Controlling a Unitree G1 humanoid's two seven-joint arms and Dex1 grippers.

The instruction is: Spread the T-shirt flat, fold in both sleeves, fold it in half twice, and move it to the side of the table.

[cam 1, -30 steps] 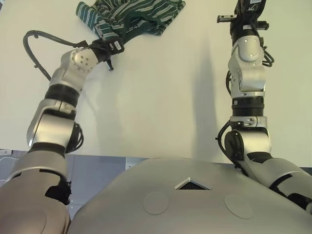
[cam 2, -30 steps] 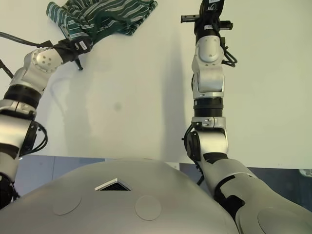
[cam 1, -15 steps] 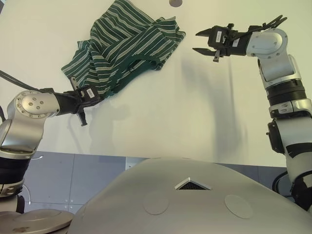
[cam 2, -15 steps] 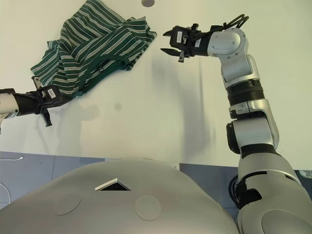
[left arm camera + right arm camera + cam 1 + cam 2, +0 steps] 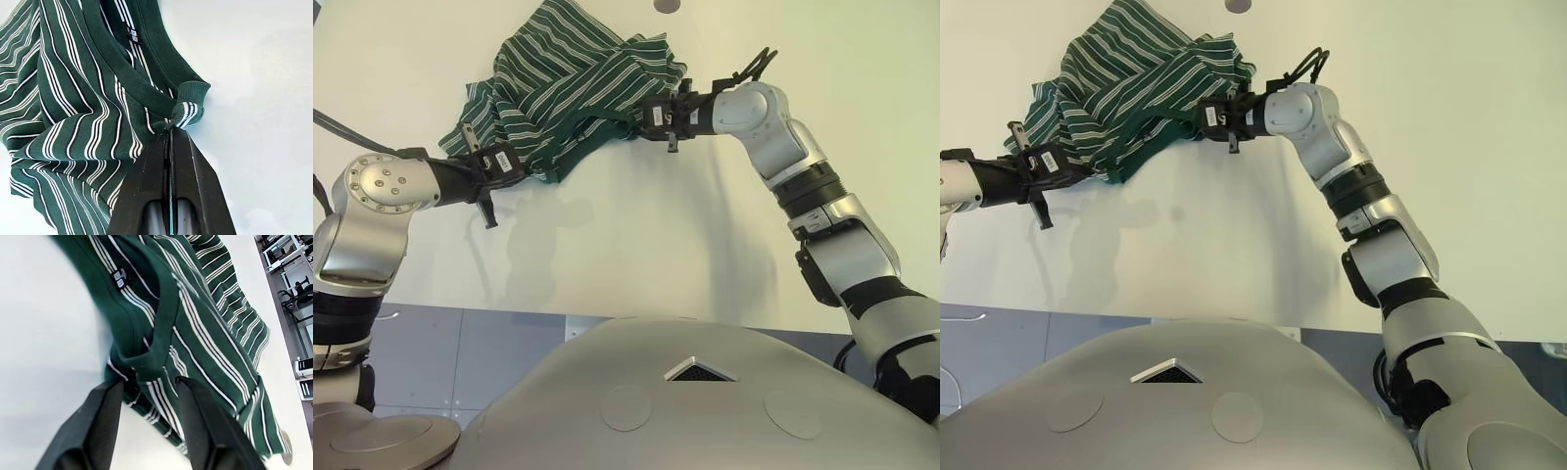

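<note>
We see the T-shirt [image 5: 570,83], dark green with white stripes, crumpled in a heap on the far part of the white table [image 5: 636,235]. Left gripper [image 5: 170,131] is pinched tight on a fold by the collar. Right gripper [image 5: 149,381] is partly open, with its fingers either side of the collar edge.

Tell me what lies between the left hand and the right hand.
The crumpled green striped T-shirt spans from left hand to right hand, shown in the eye views.

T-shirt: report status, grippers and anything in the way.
Left gripper shut on T-shirt at neckline. Right gripper open, straddling its edge. T-shirt bunched, not flat. Small grey disc beyond it, apart.
</note>
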